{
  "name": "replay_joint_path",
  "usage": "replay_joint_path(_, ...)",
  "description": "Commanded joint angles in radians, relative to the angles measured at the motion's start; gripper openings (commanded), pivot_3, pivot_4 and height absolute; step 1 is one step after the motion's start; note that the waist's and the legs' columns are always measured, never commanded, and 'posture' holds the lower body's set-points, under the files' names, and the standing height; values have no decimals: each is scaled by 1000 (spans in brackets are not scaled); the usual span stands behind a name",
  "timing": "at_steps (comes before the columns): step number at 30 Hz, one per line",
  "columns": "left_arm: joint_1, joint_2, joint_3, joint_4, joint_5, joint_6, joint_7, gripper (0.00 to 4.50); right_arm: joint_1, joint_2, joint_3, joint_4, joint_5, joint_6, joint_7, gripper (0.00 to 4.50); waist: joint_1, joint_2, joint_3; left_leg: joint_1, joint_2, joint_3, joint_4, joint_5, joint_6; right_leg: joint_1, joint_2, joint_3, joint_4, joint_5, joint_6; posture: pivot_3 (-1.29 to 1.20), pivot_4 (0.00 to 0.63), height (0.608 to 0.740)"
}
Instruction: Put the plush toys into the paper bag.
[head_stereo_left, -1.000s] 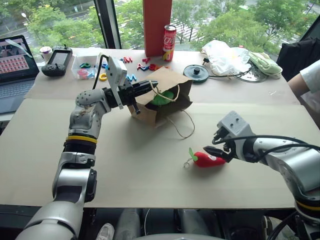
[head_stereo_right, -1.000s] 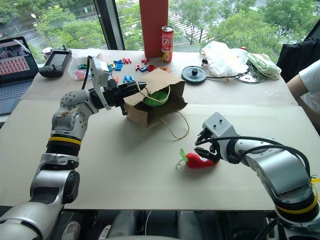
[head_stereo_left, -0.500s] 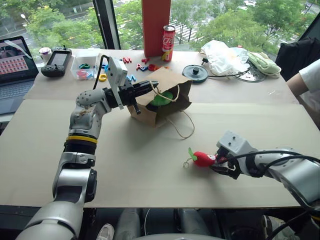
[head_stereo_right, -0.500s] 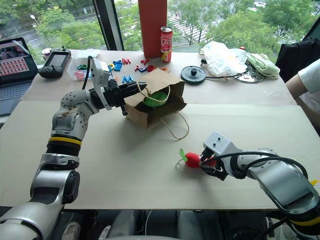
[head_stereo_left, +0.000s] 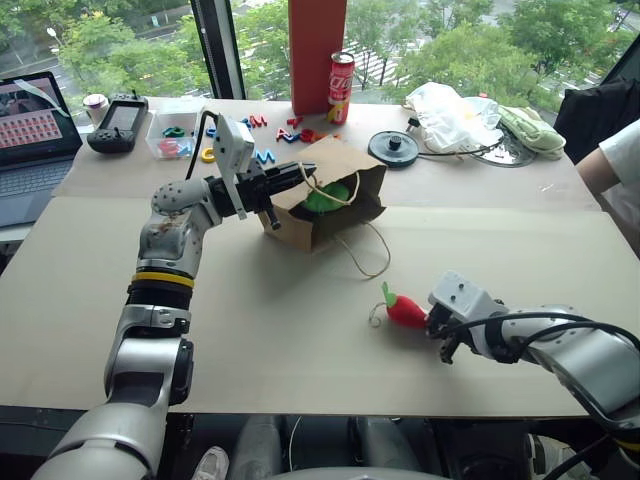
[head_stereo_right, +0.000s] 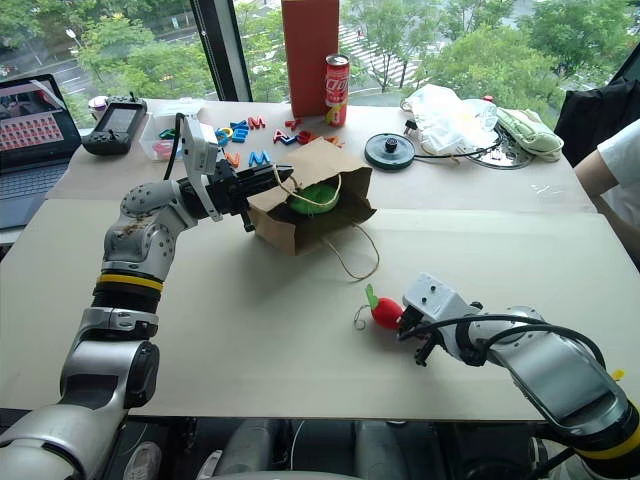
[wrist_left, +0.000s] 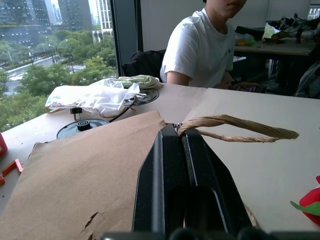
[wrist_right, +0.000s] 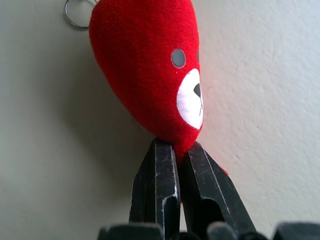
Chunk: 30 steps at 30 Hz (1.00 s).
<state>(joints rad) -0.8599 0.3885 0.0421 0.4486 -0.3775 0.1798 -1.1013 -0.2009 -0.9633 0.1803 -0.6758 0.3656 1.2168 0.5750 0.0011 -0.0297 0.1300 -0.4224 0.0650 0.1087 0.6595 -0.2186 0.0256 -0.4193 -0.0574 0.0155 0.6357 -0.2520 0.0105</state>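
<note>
On table (head_stereo_left: 300, 340), right fingers (wrist_right: 165, 185) pinch red chili's (wrist_right: 150, 75) tip.

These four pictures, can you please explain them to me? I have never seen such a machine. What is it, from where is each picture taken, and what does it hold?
It is a humanoid robot with two arms. Two pictures come from cameras in its head, looking down over a table. The other two come from cameras on its wrists, looking along the black fingers.

The left end effector is shut on the handle of the brown paper bag, which lies on its side with a light-green plush toy inside. The right end effector is shut on the tip of the red chili pepper toy, lying on the table. Farther back are a red can, coloured letters and a laptop.
</note>
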Motion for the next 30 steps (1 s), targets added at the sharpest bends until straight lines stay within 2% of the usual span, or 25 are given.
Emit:
replay_joint_path(1,-16,7,10,-28,-6,-9,0,0,-66,43,-110,-1,12,-9,-19,34,-1,0,0,0,0,0,0,0,0,0,0,0,1,0,0,0,150,739)
replay_joint_path(5,-17,7,9,-29,-6,-8,1,0,-140,102,-203,-5,58,14,-13,34,-2,0,0,0,0,0,0,0,0,-2,1,1,3,0,0,0,150,739)
replay_joint_path(9,-14,8,8,-37,-8,-3,0,0,-224,147,-226,17,66,44,-42,34,0,0,0,0,0,1,0,0,0,-2,1,1,3,0,0,0,150,739)
replay_joint_path(17,-7,2,1,-53,-10,3,3,0,-432,305,-26,173,-22,53,-161,34,-5,0,0,0,0,3,0,0,0,-3,1,1,5,0,0,0,150,739)
replay_joint_path(30,-9,-9,-7,-64,-11,15,2,0,-719,433,314,477,-226,-81,-166,34,-14,1,0,-1,0,4,0,0,0,-4,1,0,6,0,0,0,150,739)
